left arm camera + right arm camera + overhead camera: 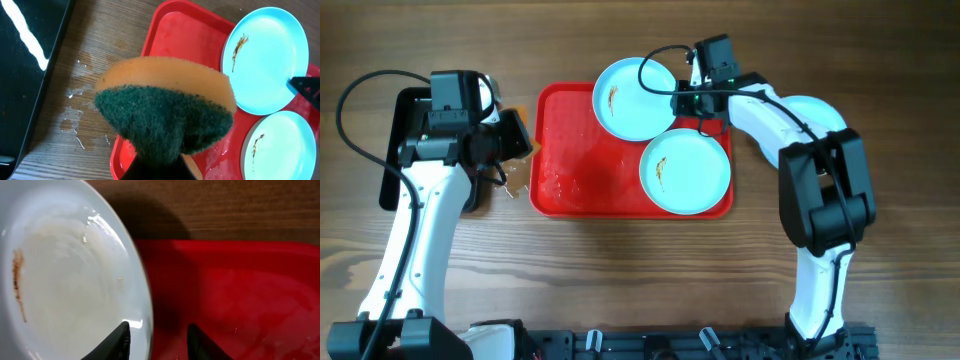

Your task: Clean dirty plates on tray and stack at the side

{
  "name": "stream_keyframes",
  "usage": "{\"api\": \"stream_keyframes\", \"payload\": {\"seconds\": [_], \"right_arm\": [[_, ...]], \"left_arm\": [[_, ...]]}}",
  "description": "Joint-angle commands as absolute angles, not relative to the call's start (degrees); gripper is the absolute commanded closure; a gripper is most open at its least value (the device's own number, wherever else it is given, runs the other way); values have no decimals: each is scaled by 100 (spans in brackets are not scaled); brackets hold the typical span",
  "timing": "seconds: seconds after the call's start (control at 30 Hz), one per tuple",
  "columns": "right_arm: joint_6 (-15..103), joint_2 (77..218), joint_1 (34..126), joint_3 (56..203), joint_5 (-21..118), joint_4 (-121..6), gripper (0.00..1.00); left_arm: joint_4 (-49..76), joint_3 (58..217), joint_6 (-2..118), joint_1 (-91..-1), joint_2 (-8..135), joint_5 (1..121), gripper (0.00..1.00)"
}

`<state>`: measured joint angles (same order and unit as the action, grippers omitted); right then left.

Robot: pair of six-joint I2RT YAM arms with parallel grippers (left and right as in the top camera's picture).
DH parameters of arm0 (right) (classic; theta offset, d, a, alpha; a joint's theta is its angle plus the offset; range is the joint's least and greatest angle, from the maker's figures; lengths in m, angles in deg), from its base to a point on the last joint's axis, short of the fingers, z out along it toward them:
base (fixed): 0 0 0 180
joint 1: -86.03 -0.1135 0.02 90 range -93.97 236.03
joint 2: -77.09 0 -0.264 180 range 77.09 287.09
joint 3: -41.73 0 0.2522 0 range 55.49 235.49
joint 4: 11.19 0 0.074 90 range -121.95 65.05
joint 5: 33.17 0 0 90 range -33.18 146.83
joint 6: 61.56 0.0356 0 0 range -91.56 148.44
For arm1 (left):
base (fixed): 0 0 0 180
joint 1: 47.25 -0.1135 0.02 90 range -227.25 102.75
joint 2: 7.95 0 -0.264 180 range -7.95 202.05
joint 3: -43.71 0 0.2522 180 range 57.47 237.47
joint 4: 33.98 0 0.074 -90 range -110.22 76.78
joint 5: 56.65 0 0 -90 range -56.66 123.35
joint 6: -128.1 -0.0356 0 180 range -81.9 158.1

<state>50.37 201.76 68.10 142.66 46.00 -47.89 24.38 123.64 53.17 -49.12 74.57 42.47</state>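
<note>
Two dirty plates [634, 98] sit in the tray [570, 170].

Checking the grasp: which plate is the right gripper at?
The far plate, overhanging the tray's back rim; the right gripper straddles its edge. The other plate lies nearer.

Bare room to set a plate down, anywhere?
Free: flat red plastic tray's left half, left of the round pale-blue back plate and front plate; wooden table along its near rim. Crowded: right half, both plates plus right gripper.

Upper plate [635, 97] and lower plate [685, 172] block the tray [570, 160] at right; left half lies free.
</note>
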Motion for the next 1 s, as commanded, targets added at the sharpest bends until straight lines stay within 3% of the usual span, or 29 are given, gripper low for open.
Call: {"api": "stream_keyframes", "payload": {"seconds": [0.0, 0.1, 0.13, 0.4, 0.97], "right_arm": [[5155, 20326, 6744, 14382, 4702, -4747, 68], [5157, 20326, 6744, 14382, 4420, -4747, 94], [5153, 20326, 6731, 14382, 4245, -4745, 96], [5101, 20130, 6145, 14498, 3535, -4725, 96], [5245, 20106, 5732, 14498, 3765, -6067, 96]], "left_arm": [[2418, 12377, 5179, -4896, 7490, 4409, 96], [2377, 12377, 5177, -4894, 7490, 4643, 96], [2362, 12377, 5177, -4894, 7490, 4643, 96], [2093, 12377, 5177, -4890, 7501, 5523, 96], [1741, 12377, 5448, -4160, 8946, 5521, 96]]}}
